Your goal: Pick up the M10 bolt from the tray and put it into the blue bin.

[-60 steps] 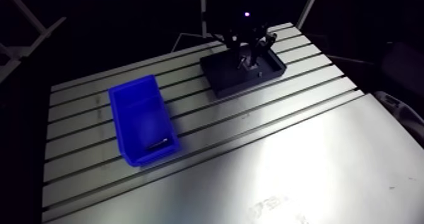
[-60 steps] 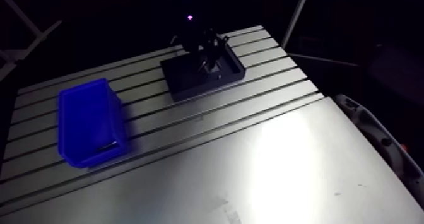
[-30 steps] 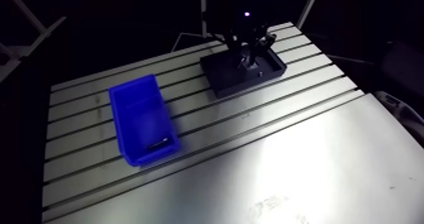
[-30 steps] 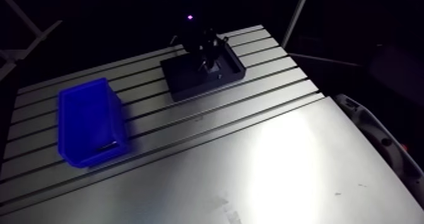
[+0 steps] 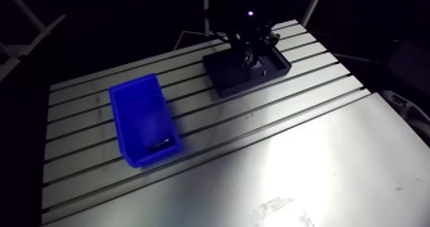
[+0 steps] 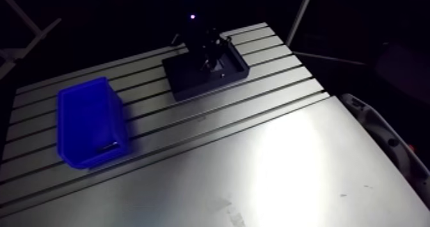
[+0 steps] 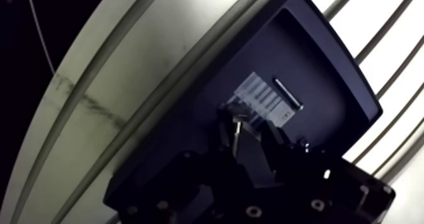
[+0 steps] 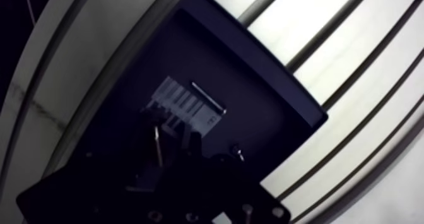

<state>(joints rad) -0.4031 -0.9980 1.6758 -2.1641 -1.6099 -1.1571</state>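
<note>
The black tray [image 5: 238,80] stands at the far side of the slotted table, and the blue bin [image 5: 142,119] sits to its left, nearer me. My gripper [image 5: 251,50] hangs over the tray. In the wrist view its two fingers stand apart over the tray floor [image 7: 315,75], beside a white barcode label [image 7: 265,95]. A slim shiny bolt [image 7: 237,129] is between them, but the gripper [image 7: 247,132] is not shut on it. Most of the bolt's length is hidden by the fingers.
A small dark metal part [image 5: 160,143] lies in the near end of the bin. A tiny shiny piece [image 8: 236,152] rests on the tray floor beside the gripper. Bare slotted table and a smooth plate [image 5: 307,165] stretch between tray, bin and the near edge.
The gripper has edged slightly up and back over the tray. The whole arm view has shifted a little with the arm. Bin and tray have not moved.
</note>
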